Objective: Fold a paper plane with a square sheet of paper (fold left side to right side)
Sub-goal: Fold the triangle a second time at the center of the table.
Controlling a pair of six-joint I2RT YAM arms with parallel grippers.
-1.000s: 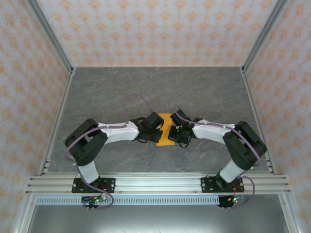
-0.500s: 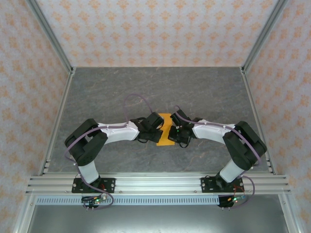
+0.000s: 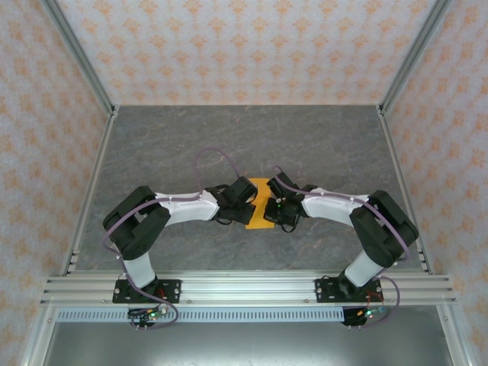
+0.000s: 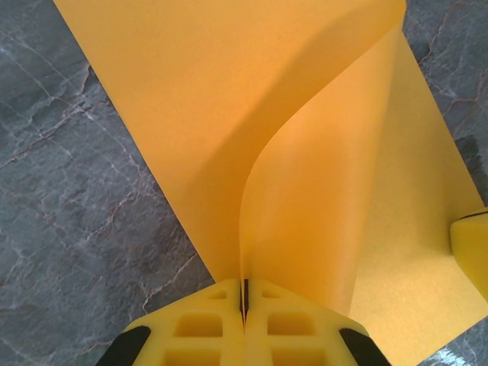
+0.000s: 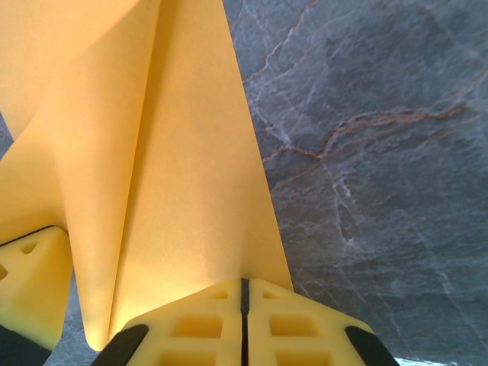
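Two things could spoil this fold, and both start with the smooth grey table (image 3: pixel 191 145), which gives paper nothing to grip. The square sheet of paper (image 3: pixel 260 216) lies on it between my two arms, about midway across and toward the near side. Its left part is lifted and bowed over toward the right (a soft curl, not yet a crease). If I carry that flap across while the flat layer slides on the table, the edges would meet askew, and I judge that a crooked first fold would skew every later one.

My left gripper (image 4: pixel 245 293) is clamped on the raised edge, with the paper running straight into the seam of its closed jaws. Pulling too hard or at an angle could wrinkle or tear so thin a sheet, or drag it out from under the other arm.

My right gripper (image 5: pixel 245 293) has its jaws pressed together too, tips resting on the flat layer at the sheet's right side. I cannot tell whether any paper is nipped between them. If that hold-down lifts too soon, the curl would likely spring back.

As for holders, the table does the bearing, and what lies on it is this one sheet.
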